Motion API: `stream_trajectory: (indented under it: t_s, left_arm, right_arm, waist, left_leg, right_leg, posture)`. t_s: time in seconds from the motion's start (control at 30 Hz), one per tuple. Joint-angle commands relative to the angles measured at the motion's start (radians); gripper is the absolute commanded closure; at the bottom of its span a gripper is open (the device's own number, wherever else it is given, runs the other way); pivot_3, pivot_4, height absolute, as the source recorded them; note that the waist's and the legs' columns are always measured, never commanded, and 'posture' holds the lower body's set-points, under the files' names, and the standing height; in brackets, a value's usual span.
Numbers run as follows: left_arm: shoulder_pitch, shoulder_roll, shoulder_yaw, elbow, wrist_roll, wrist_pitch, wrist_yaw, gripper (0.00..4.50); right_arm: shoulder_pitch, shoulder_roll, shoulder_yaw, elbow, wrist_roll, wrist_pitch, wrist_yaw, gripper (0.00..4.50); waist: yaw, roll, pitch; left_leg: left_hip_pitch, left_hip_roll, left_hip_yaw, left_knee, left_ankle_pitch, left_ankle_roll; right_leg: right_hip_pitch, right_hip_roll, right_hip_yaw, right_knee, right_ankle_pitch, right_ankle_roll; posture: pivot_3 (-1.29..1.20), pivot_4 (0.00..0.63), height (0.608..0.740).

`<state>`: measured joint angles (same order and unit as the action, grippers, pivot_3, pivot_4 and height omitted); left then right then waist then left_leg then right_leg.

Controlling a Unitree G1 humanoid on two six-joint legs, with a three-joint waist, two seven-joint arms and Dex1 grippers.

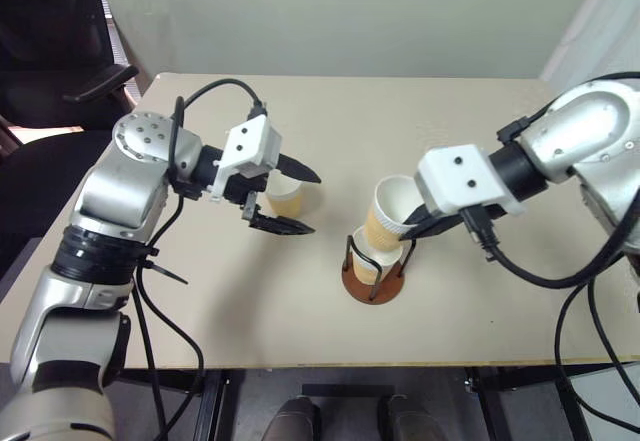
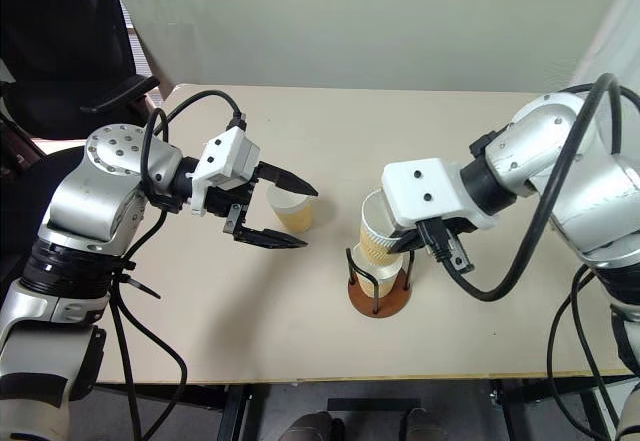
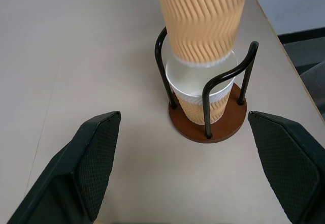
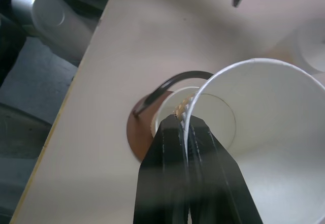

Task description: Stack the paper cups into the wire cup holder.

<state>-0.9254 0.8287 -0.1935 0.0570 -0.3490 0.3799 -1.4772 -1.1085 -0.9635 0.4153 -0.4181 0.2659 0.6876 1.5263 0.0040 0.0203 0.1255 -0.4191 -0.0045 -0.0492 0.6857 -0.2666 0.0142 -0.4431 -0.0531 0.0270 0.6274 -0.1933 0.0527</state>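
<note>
I see the holder point(image 1: 373, 279) nearest me, at about 6 o'clock on the table point(image 1: 480, 141), just right of centre. One cup point(image 1: 372, 259) already sits upright inside its black wire loops, on the brown disc.

My right gripper point(image 1: 408, 231) is pinched tight on the rim of a second cup point(image 1: 389, 216); one finger is inside the wall and one outside, as the right wrist view makes plain. That cup hangs tilted just above the seated one, its mouth leaning toward 12 o'clock and its base at the top of the wire loops, right over the lower cup's mouth. From the left wrist view its ribbed tan side hovers over the white opening of the cup in the holder; I can't tell if the two touch.

My left gripper point(image 1: 290, 199) stands wide open and holds nothing. It sits at about 10 o'clock from the holder, well apart from it, with fingers aimed across at the holder.

The third cup point(image 1: 284, 197) stands upright on the table beyond that gripper's fingers, roughly 10 o'clock from the holder. In the head views it shows between the two spread fingers, but it isn't gripped.
</note>
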Motion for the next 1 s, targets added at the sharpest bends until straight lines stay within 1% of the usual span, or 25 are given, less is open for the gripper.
stream_trajectory:
  t_s: [0.03,0.17,0.3,0.33,0.4,0.57,0.67,0.7,0.77,0.87,0.93,1.0]
  left_arm:
    - [-0.025,0.007,0.035,-0.026,-0.004,0.002,0.005,0.18]
    - [-0.027,0.003,0.036,-0.03,-0.005,0.004,0.012,0.18]
    - [-0.026,0.002,0.038,-0.034,-0.007,0.01,0.017,0.18]
    - [-0.025,0.001,0.038,-0.033,-0.006,0.009,0.019,0.18]
    - [-0.024,0.001,0.038,-0.032,-0.005,0.009,0.022,0.18]
    - [-0.025,0.004,0.034,-0.014,0.02,-0.004,0.046,0.18]
    - [-0.034,0.002,0.044,-0.002,0.04,-0.022,0.081,0.18]
    - [-0.04,-0.001,0.049,0.003,0.052,-0.033,0.1,0.18]
    - [-0.056,-0.009,0.049,0.019,0.096,-0.065,0.157,0.18]
    - [-0.085,-0.005,0.014,0.045,0.217,-0.121,0.248,0.18]
    - [-0.086,0.01,-0.012,0.03,0.287,-0.153,0.271,0.18]
    - [-0.07,0.04,-0.066,0.018,0.402,-0.213,0.295,0.18]
  right_arm:
    - [-0.003,0.013,0.021,0.002,-0.051,-0.053,-0.007,4.48]
    - [0.005,0.03,0.06,0.031,-0.112,-0.112,0.002,4.48]
    - [0.013,0.034,0.07,0.035,-0.13,-0.132,0.026,4.48]
    - [0.013,0.037,0.069,0.038,-0.137,-0.137,0.022,4.3]
    - [0.012,0.043,0.065,0.043,-0.143,-0.137,0.021,3.88]
    - [-0.01,0.07,0.009,0.078,-0.133,-0.097,-0.024,2.13]
    - [-0.016,0.065,-0.078,0.11,-0.112,-0.035,-0.088,1.04]
    - [-0.019,0.064,-0.114,0.118,-0.098,0.002,-0.111,0.73]
    - [-0.028,0.073,-0.189,0.132,-0.071,0.083,-0.171,0.73]
    - [-0.023,0.07,-0.295,0.133,-0.01,0.199,-0.233,0.73]
    - [-0.008,0.053,-0.354,0.106,0.048,0.278,-0.245,0.73]
    - [0.034,0.014,-0.422,0.062,0.114,0.335,-0.235,0.73]
  waist:
    - [0.0,0.0,0.0]
    - [-0.001,0.0,0.0]
    - [-0.001,0.0,0.0]
    - [-0.001,0.0,0.0]
    - [-0.001,0.0,0.0]
    - [-0.001,0.0,0.0]
    - [-0.001,0.0,0.0]
    - [-0.001,0.0,0.0]
    - [0.0,0.0,0.0]
    - [0.0,0.0,0.0]
    - [-0.001,0.0,0.0]
    - [0.001,0.0,0.0]
  left_leg:
    - [0.0,0.0,0.0,0.0,0.0,0.0]
    - [0.0,0.0,0.0,0.0,0.0,0.0]
    - [0.0,0.0,0.0,0.0,0.0,0.0]
    - [0.0,0.0,0.0,0.0,0.0,0.0]
    - [0.0,0.0,0.001,0.0,0.0,0.0]
    - [0.0,0.0,0.0,0.0,0.0,0.0]
    - [0.0,0.0,0.0,0.0,0.0,0.0]
    - [0.0,0.0,0.0,0.0,0.0,0.0]
    - [0.0,0.0,0.0,0.0,0.0,0.0]
    - [0.0,0.0,0.0,-0.001,0.0,0.0]
    - [0.0,0.0,0.001,-0.002,0.0,0.0]
    - [0.0,0.0,0.001,-0.003,0.0,0.0]
  right_leg:
    - [0.0,0.0,0.0,0.0,0.0,0.0]
    - [0.0,0.0,0.0,0.0,0.0,0.0]
    - [0.0,0.0,0.0,0.0,0.0,0.0]
    - [0.0,0.0,0.0,0.0,0.0,0.0]
    - [0.0,0.0,0.0,0.0,0.0,0.0]
    - [0.0,0.0,0.0,0.0,0.0,0.0]
    - [0.0,0.0,0.0,0.0,0.0,0.0]
    - [0.0,0.0,0.0,0.0,0.0,0.0]
    - [0.0,0.0,0.0,0.0,0.0,0.0]
    - [0.0,0.0,0.0,-0.001,0.0,0.0]
    - [0.0,0.0,0.0,-0.001,0.0,0.0]
    - [-0.001,0.0,0.0,-0.001,0.0,0.0]
  posture:
    - [0.0,0.15,0.74]
    - [0.0,0.15,0.74]
    - [0.0,0.15,0.74]
    - [0.0,0.15,0.74]
    - [0.0,0.15,0.74]
    - [0.0,0.15,0.74]
    - [0.0,0.15,0.74]
    - [0.0,0.15,0.74]
    - [0.0,0.15,0.74]
    - [0.0,0.15,0.74]
    - [0.0,0.15,0.74]
    - [0.0,0.15,0.74]
